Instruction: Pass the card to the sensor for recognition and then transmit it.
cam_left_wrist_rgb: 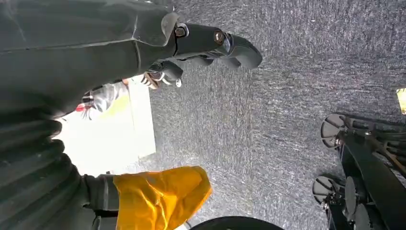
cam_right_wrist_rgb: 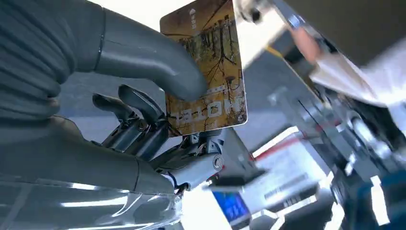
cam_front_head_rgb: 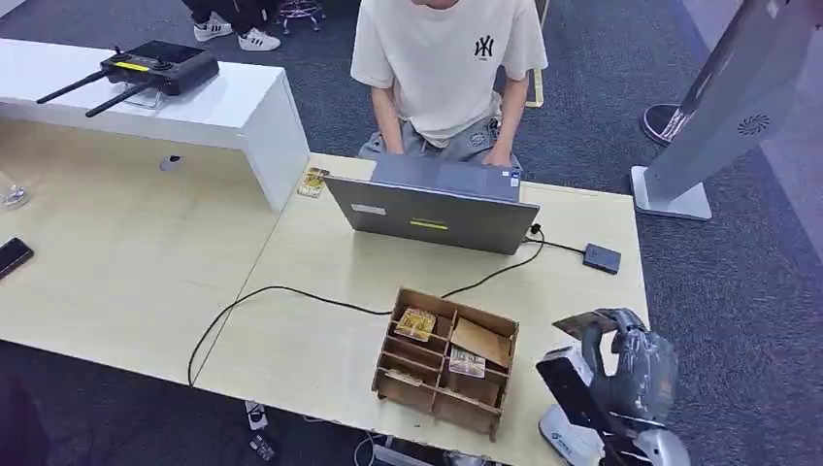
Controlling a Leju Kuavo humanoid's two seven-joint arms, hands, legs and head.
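Observation:
My right hand [cam_front_head_rgb: 633, 374] is raised at the table's near right corner and pinches a card [cam_front_head_rgb: 585, 322] between thumb and fingers. In the right wrist view the card [cam_right_wrist_rgb: 210, 72] is yellow-brown with the printed word HOTEL, and the grey thumb of the right hand [cam_right_wrist_rgb: 143, 57] presses on its face. Just below the hand stands a white base [cam_front_head_rgb: 568, 403]. A small black box [cam_front_head_rgb: 602, 258] lies flat on the table, wired to the laptop. My left hand [cam_left_wrist_rgb: 191, 45] hangs over the carpet and holds nothing.
A person sits across the table behind an open grey laptop [cam_front_head_rgb: 432, 216]. A wooden compartment box [cam_front_head_rgb: 446, 361] with more cards stands left of my right hand. A black cable [cam_front_head_rgb: 291, 291] crosses the table [cam_front_head_rgb: 311, 330]. A white shelf [cam_front_head_rgb: 194, 107] carries a black controller.

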